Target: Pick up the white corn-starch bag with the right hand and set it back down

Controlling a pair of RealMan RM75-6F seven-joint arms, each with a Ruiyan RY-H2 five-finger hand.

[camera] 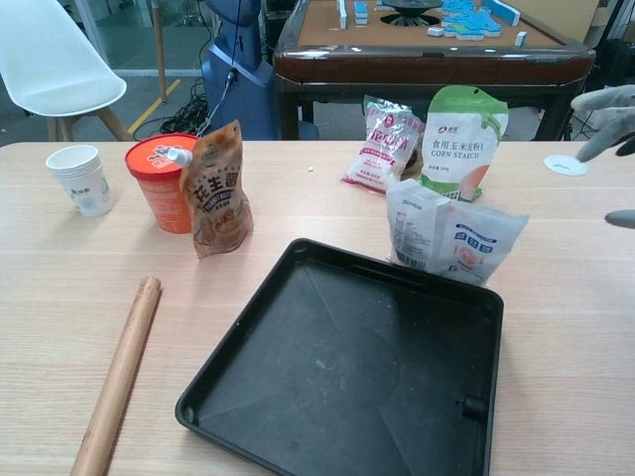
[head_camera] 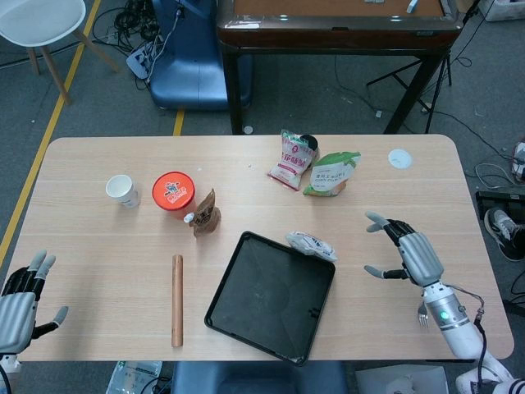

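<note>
Over the table's right side, the right hand (head_camera: 408, 250) hovers with fingers spread wide, holding nothing and well apart from the white bag (head_camera: 312, 244). That single white bag with blue and pink print lies against the far right corner of the one black tray (head_camera: 271, 295), its lower edge touching the tray's rim; its writing is too small to read. Behind it stand two more bags: a green-topped one (camera: 461, 127) printed "CORN STARCH" under Chinese characters, and a pink-and-white one (camera: 382, 142) just beside it, whose lettering cannot be made out. Further left sits one brown spouted pouch (camera: 217, 188) with Chinese characters, touching or just in front of one red tub (camera: 157, 182). A stack of white paper cups (camera: 80, 178) stands near the table's left end, and one wooden rolling pin (head_camera: 176, 299) lies left of the tray. A small white disc (head_camera: 399, 158) rests by the far right corner. At the near left edge, the left hand (head_camera: 18, 307) is open too, fingers apart, touching nothing.
</note>
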